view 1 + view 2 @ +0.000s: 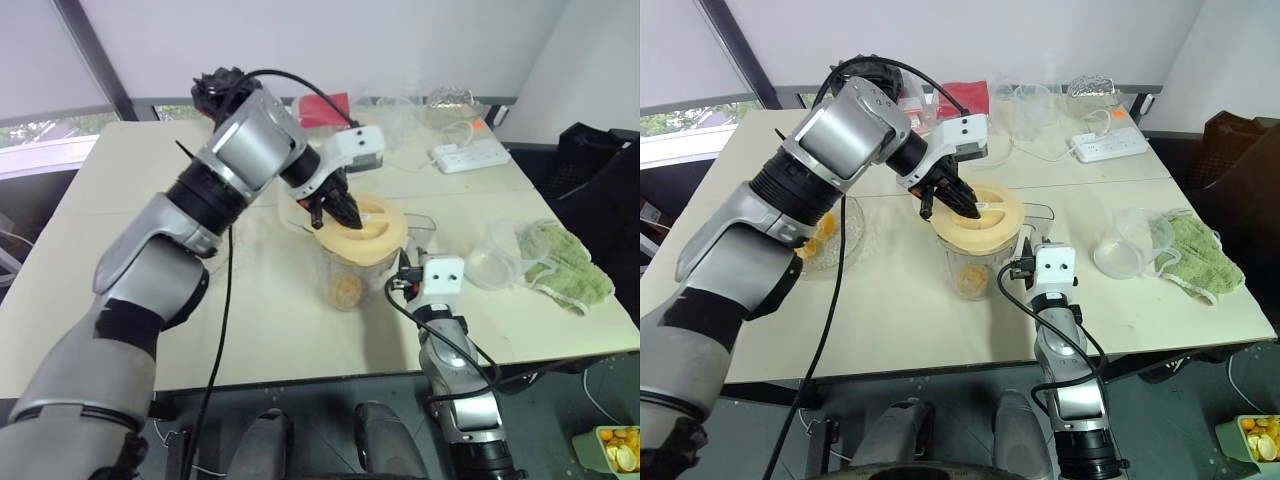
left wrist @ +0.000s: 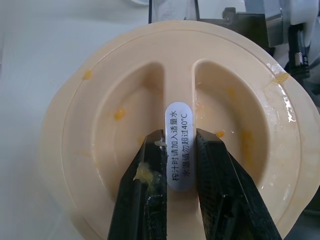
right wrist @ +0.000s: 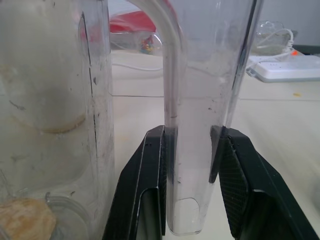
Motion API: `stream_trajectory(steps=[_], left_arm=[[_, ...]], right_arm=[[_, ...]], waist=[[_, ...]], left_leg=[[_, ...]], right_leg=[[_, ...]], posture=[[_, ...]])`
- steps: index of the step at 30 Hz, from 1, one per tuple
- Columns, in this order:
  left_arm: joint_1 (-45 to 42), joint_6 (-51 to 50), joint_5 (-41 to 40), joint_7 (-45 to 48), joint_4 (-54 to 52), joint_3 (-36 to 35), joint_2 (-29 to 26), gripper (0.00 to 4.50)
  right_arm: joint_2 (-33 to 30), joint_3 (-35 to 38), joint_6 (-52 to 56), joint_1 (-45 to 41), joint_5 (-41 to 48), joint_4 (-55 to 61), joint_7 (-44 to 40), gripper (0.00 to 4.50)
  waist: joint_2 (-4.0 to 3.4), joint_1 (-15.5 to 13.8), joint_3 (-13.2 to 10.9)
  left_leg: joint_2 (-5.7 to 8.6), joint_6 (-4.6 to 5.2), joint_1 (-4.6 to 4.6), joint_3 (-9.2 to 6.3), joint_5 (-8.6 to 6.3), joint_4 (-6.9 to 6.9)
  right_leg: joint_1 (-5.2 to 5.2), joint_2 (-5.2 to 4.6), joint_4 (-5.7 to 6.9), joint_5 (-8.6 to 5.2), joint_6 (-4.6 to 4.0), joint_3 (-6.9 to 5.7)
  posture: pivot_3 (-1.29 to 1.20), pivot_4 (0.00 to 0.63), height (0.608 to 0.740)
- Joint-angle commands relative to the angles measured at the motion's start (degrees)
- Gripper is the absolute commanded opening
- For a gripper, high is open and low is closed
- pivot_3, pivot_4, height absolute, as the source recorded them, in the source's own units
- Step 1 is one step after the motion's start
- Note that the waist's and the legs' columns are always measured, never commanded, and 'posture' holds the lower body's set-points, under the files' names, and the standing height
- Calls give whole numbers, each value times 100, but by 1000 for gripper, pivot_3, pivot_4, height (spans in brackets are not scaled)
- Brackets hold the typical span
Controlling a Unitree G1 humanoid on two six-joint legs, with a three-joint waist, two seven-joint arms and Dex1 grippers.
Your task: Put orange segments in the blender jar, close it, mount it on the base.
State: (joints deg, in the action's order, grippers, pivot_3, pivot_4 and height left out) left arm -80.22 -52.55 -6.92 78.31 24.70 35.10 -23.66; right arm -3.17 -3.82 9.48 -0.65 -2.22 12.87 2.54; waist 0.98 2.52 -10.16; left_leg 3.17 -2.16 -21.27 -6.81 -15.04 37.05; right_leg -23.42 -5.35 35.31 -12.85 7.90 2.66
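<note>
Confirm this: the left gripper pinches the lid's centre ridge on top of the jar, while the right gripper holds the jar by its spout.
Not the spout. The right gripper is shut on the blender jar's handle, as the right wrist view shows. The rest stands: the left gripper pinches the centre ridge of the lid on top of the blender jar.
</note>
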Motion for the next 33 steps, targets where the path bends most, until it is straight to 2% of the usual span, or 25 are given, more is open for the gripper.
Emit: stream_trajectory(steps=[1,11,12,15,18,25,28,31,33], left_arm=[[128,-251,315,-328,-49,47,-151,254],[172,-246,212,-421,-312,-207,-189,254],[169,-228,201,-422,-323,-242,-186,1276],[190,-86,147,-449,-455,-385,-177,2498],[174,-56,7,-427,-657,-590,-184,4065],[-188,-234,-551,-1015,-477,-1866,88,4065],[-353,-353,-927,-1572,-313,-2806,129,4065],[-136,-177,-1101,-1882,-474,-3312,-8,4065],[422,-75,-1185,-1890,-852,-3529,-330,4065]], right_arm=[[-63,11,-112,-76,-110,-86,-58,873],[-72,-9,-198,-155,-123,-237,-123,873],[-75,-6,-203,-160,-122,-249,-129,873],[-106,-19,-212,-158,-146,-266,-173,873],[-112,-25,-210,-164,-161,-277,-200,873],[-205,29,-237,-258,-162,-404,-324,873],[-279,66,-218,-308,-138,-396,-406,873],[-331,129,-196,-340,-93,-347,-478,873],[-360,193,-152,-413,-46,-288,-519,873]], waist=[[0,0,0],[-4,10,-4],[-8,11,-6],[-13,9,-13],[-13,5,-15],[-16,10,-44],[-18,19,-48],[-29,41,-54],[-36,55,-52]], left_leg=[[0,0,0,0,0,0],[-1,-1,0,1,0,-2],[-1,-1,0,1,0,-2],[-1,-1,-5,2,0,-3],[-1,-1,-11,3,0,-5],[0,-1,-13,5,0,-6],[0,-2,-13,5,0,-7],[-1,-2,-10,6,0,-11],[-1,-3,-10,4,1,-11]], right_leg=[[-1,0,1,0,0,0],[-5,0,2,1,0,1],[-5,0,2,1,0,1],[-12,0,3,2,1,2],[-19,0,3,11,16,2],[-25,0,6,12,17,3],[-27,0,6,12,18,4],[-28,0,8,13,19,4],[-29,1,13,14,18,4]], posture=[[0,150,740],[0,150,740],[0,150,740],[0,150,740],[0,150,740],[0,150,740],[0,150,740],[0,150,740],[0,150,740]])
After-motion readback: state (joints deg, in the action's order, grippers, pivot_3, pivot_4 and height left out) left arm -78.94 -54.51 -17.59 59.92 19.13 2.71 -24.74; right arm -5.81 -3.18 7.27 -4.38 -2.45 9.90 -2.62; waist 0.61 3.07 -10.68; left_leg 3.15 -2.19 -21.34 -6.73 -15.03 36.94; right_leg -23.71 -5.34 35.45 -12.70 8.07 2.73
